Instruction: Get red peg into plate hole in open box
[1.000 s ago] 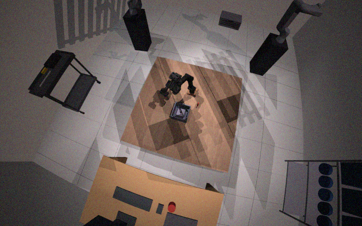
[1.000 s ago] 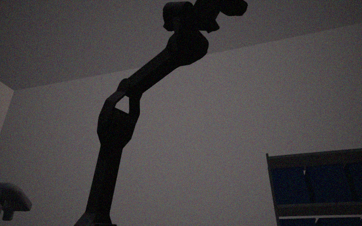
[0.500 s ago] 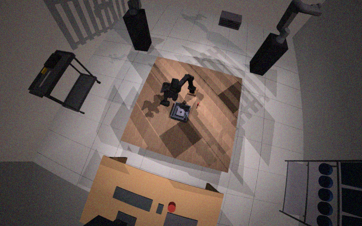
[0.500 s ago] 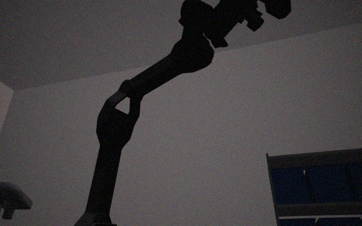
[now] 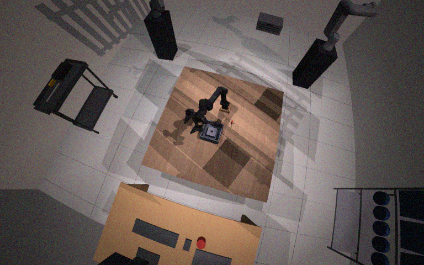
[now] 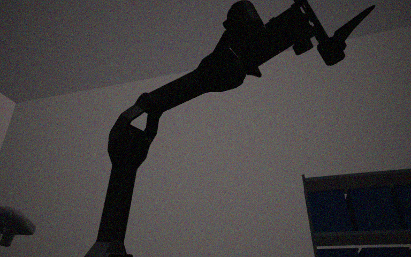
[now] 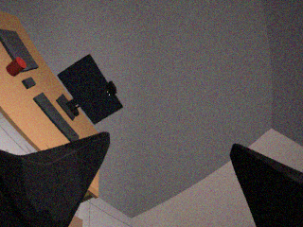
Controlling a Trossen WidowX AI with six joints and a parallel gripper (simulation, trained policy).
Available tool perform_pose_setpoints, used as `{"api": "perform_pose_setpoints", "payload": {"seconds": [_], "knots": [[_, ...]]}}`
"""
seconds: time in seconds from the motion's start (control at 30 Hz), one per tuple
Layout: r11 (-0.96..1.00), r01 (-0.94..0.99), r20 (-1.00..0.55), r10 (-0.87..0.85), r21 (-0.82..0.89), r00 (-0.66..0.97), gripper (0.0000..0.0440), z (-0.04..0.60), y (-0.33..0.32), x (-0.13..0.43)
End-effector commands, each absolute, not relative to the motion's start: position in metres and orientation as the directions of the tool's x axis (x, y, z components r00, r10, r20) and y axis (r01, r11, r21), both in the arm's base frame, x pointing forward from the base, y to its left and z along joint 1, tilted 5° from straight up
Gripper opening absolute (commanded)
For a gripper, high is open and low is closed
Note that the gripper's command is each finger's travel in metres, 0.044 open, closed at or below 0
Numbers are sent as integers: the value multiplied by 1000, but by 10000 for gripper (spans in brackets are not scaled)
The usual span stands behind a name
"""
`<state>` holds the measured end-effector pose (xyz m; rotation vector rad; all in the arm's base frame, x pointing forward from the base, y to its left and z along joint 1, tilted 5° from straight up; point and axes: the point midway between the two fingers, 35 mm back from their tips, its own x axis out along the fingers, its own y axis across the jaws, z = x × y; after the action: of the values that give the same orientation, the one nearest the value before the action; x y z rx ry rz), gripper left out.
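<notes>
While pointing out sideways, well above one wooden table [image 5: 187,168], extends from one black arm [image 5: 215,96] [image 6: 127,148]. Near the hand, one open box [image 5: 208,141], with one plate [image 5: 208,128] inside. At the gripper [image 5: 187,127] [image 6: 348,12] [image 7: 170,145], two fingers spread wide, holding nothing. Beyond the box from the hand, well apart, one tiny red peg [image 5: 232,122].

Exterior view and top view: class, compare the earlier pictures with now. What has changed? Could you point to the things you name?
In the exterior view, the black gripper [image 5: 203,125] [image 6: 345,8] [image 7: 170,145] has moved rightward and lower, bringing a finger into frame. It holds nothing now. In the top view, the small red peg [image 5: 232,122] and open grey box [image 5: 203,139] stayed put.
</notes>
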<state>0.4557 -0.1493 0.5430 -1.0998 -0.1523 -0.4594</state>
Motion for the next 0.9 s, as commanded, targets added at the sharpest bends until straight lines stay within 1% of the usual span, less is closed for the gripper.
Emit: {"api": "perform_pose_setpoints", "payload": {"seconds": [0.0,0.4,0.87], "knots": [[457,371,255,-296,-809,921,440,520,-147,460],[719,176,-70,-299,-672,952,440,435,-132,470],[922,54,-438,-234,-384,868,440,340,-90,451]]}}
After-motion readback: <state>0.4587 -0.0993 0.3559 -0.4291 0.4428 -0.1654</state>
